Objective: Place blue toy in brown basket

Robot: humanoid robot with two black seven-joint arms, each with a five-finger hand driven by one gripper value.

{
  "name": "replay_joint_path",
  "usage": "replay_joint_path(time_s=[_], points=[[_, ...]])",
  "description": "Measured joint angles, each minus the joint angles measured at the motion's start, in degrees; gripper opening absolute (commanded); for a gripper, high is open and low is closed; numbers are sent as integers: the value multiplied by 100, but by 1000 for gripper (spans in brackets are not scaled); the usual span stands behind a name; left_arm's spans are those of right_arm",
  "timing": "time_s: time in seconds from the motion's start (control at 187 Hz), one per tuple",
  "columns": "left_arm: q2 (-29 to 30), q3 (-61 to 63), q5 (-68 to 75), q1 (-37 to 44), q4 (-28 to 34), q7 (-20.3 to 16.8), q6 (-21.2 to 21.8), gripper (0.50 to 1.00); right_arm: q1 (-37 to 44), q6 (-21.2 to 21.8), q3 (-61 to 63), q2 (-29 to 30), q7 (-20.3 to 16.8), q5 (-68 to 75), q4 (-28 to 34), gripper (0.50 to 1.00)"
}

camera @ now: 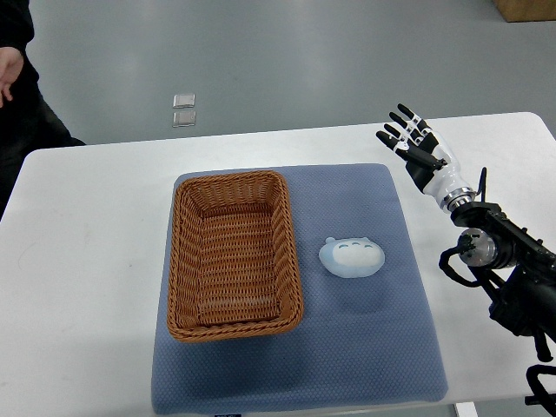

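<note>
Blue toy (352,257) is just sitting flat on the grey-blue mat (365,347), a little right of centre, with its face side up. Nothing's touching it. It's parked right beside the brown basket (291,252), close to the right wall but not against it, so my guess is the layout is meant to make this a short hop: lift, shift left, drop

The basket lies lengthwise on the left half of the mat, open top, nothing in it as far as I can see, so there's plenty of room to land the toy anywhere inside

Right hand (415,143) is up at the far right of the white table (87,261), off the mat edge, well apart from the toy. Fingers are spread wide and it's holding nothing, looks like a ready pose before a reach. Left arm isn't visible at all

So the task hasn't really started yet imo. Someone's sleeve and hand (5,74) show at the far left corner, and a couple of small clear things (183,110) are on the floor beyond the table
</note>
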Motion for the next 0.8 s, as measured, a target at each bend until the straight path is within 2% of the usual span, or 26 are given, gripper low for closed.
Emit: replay_joint_path(time_s=[0.801], points=[[0, -36, -3, 0, -3, 0, 0, 1000, 87, 25, -34, -107, 0, -41, 29, 913]])
